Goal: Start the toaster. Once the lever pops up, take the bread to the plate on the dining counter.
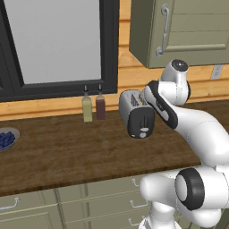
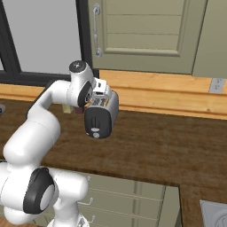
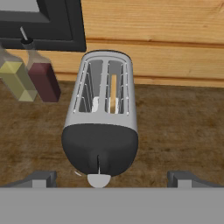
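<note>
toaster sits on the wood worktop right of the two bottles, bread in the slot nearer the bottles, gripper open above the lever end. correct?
One thing is off: the bread stands in the slot farther from the two bottles, as the hand view shows. The rest holds: the toaster sits on the wood worktop right of the bottles, with the gripper open above the lever end.

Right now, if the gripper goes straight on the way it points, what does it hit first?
Most likely the toaster: its black end panel and the lever sit dead centre between the open fingers of the gripper. How far off it is, I can't tell.
</note>
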### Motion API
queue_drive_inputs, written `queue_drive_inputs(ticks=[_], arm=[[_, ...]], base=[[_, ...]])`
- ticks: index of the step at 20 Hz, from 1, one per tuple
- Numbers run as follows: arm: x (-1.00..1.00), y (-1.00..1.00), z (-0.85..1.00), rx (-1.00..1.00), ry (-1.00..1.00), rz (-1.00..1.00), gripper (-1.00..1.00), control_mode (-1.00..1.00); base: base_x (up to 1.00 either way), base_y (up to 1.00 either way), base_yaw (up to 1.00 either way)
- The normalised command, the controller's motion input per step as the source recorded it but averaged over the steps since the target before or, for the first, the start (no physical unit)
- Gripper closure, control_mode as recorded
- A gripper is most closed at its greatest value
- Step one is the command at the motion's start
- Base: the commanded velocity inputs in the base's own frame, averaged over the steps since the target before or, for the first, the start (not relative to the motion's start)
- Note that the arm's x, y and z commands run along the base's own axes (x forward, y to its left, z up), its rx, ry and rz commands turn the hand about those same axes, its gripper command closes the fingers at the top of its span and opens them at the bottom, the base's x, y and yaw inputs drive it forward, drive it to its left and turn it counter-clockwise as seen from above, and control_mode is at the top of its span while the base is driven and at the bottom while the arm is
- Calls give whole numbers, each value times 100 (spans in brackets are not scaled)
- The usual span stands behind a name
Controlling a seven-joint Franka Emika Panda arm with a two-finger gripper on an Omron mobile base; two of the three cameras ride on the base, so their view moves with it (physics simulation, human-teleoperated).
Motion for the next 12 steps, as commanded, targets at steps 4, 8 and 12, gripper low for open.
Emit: queue_drive_inputs(ticks=[4, 8, 12], arm=[[0, 0, 0, 0, 0, 0, -100, -100], [0, 0, 0, 0, 0, 0, -100, -100], [0, 0, 0, 0, 0, 0, -100, -100]], base=[[0, 0, 0], [0, 0, 0], [0, 0, 0]])
